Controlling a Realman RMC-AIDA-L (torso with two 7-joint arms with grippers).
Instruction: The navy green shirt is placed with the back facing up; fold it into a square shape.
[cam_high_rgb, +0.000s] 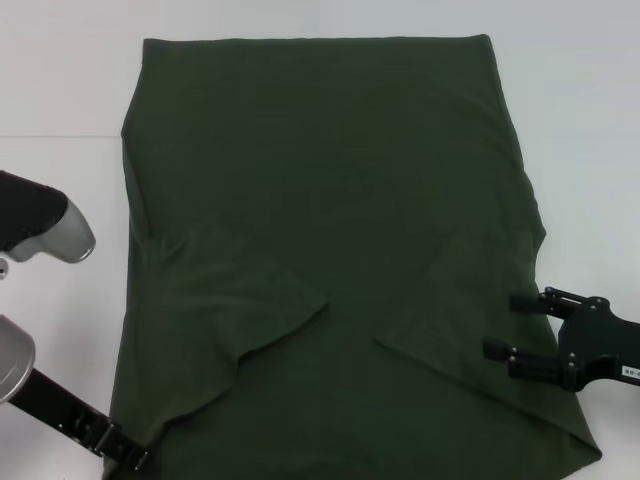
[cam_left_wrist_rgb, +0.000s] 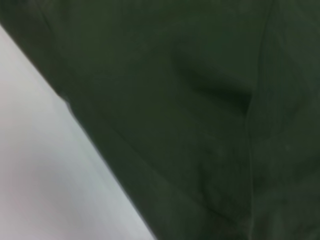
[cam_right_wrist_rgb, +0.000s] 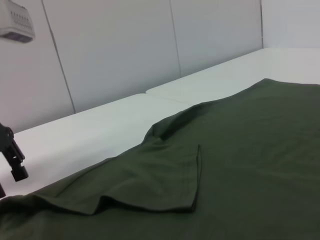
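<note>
The navy green shirt (cam_high_rgb: 330, 200) lies spread flat on the white table, plain side up. Both short sleeves are folded inward onto the body, the left sleeve (cam_high_rgb: 230, 310) and the right sleeve (cam_high_rgb: 460, 310). My right gripper (cam_high_rgb: 500, 323) is open at the shirt's right edge, its two black fingers pointing inward over the cloth beside the folded right sleeve. My left gripper (cam_high_rgb: 125, 450) sits low at the shirt's near left corner, touching the edge. The left wrist view is filled by the shirt (cam_left_wrist_rgb: 200, 125) close up. The right wrist view looks across the shirt (cam_right_wrist_rgb: 240, 165) to the folded left sleeve (cam_right_wrist_rgb: 165, 175).
The white table (cam_high_rgb: 60, 100) shows bare on both sides of the shirt and beyond its far edge. Grey wall panels (cam_right_wrist_rgb: 115, 50) rise behind the table. The left arm's black gripper (cam_right_wrist_rgb: 14, 160) shows at the side of the right wrist view.
</note>
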